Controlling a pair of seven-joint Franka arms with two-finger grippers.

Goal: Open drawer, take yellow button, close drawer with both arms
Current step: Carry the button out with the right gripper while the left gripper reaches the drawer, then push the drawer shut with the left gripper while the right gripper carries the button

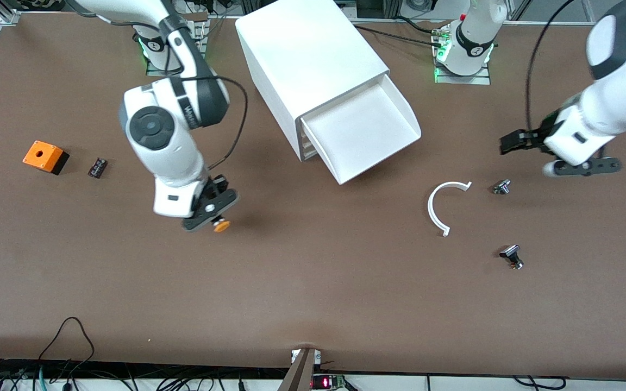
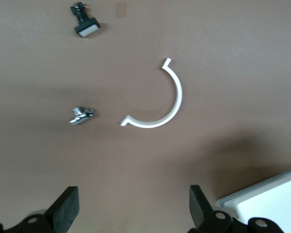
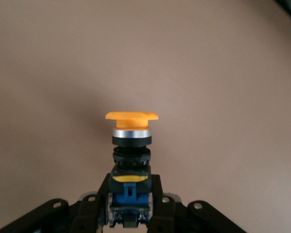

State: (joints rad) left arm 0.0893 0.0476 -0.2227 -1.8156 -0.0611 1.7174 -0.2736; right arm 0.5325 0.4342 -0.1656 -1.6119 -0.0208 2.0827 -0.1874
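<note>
The white cabinet (image 1: 307, 54) stands between the arm bases. Its uppermost drawer (image 1: 362, 127) is pulled out and shows a bare white floor; a corner of it also shows in the left wrist view (image 2: 266, 199). My right gripper (image 1: 212, 214) (image 3: 130, 194) is shut on the button (image 1: 221, 226) (image 3: 131, 141). It holds the black-and-blue body, with the orange cap sticking out past the fingertips, over bare table toward the right arm's end. My left gripper (image 1: 506, 145) (image 2: 133, 204) is open and empty, over the table toward the left arm's end.
A white C-shaped ring (image 1: 443, 206) (image 2: 160, 104) lies beside the drawer's front. Two small silver-black parts (image 1: 502, 187) (image 1: 513, 256) lie by it; both also show in the left wrist view (image 2: 81, 115) (image 2: 86, 25). An orange cube with a hole (image 1: 45, 156) and a small black part (image 1: 97, 167) lie at the right arm's end.
</note>
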